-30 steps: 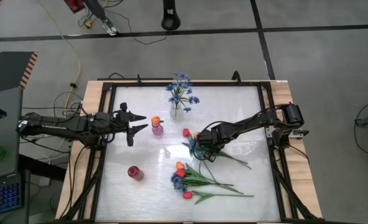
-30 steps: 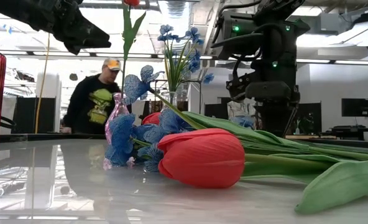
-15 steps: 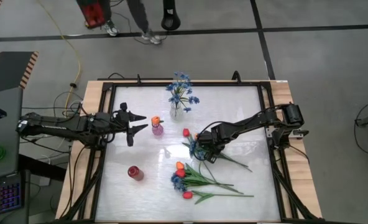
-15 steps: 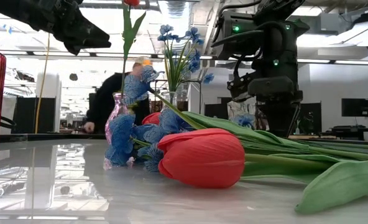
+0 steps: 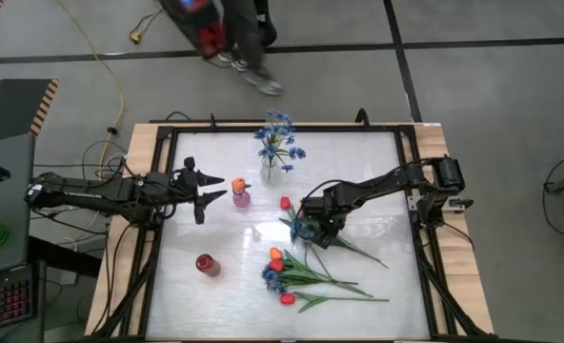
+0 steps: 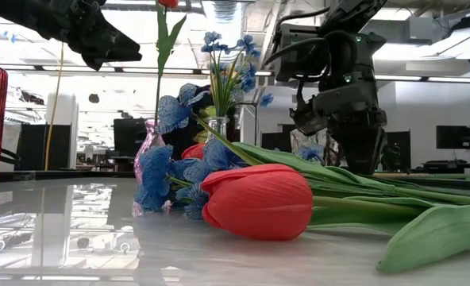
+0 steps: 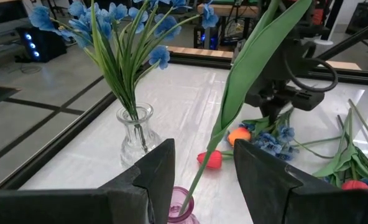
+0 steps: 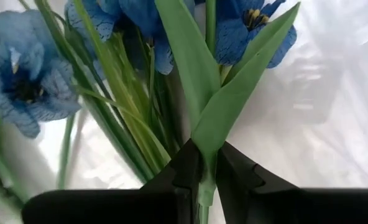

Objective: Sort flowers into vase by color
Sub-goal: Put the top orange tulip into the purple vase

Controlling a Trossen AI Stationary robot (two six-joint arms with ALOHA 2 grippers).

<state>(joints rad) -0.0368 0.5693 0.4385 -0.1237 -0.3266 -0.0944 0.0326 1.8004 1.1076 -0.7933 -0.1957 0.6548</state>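
Mid-table, right end effector (image 5: 306,229) at a tulip stem (image 8: 204,180) beside the blue blossoms; pickup step in hand; next calls for carrying to the clear vase (image 5: 271,172); left end effector (image 5: 209,192) parted, beside pink vase (image 5: 241,198).

- Left gripper (image 5: 209,194): fingers spread, hovering near the table's left edge, arm stretched inward.
- Right gripper (image 5: 311,227): low at mid-table, fingers (image 8: 187,171) pinched on a green flower stem (image 8: 207,168).
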